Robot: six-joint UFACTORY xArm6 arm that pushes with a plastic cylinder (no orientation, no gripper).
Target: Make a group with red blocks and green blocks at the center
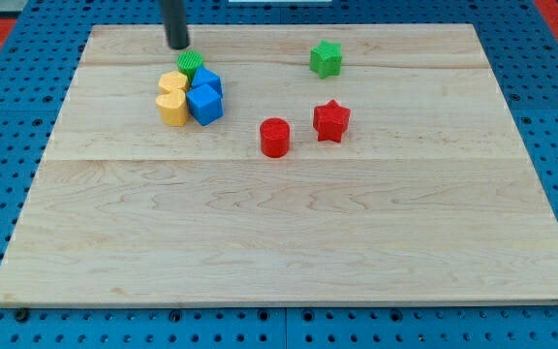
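Wooden worktop point(289, 242): pale planks on a blue pegboard; all blocks lie in its upper half.
Red blocks: red cylinder point(274, 137) and red star point(331, 120) sit near each other, apart, slightly above centre.
Green blocks: green star point(325, 59) lies alone toward the view's top, above the red star; green cylinder point(191, 65) is pressed against the top of a cluster at the view's upper left.
Cluster: two yellow blocks point(172, 100) and two blue blocks point(205, 97), packed together.
My tip point(178, 46): just above and left of the green cylinder, close to touching.
Pincer: none fitted; no grasp state applies.
Progress: judged early; both reds roughly placed, both greens still to come in.
Unclear: exact shapes of the yellow and blue blocks; whether my tip touches the green cylinder; the rod's upper part is cut off.
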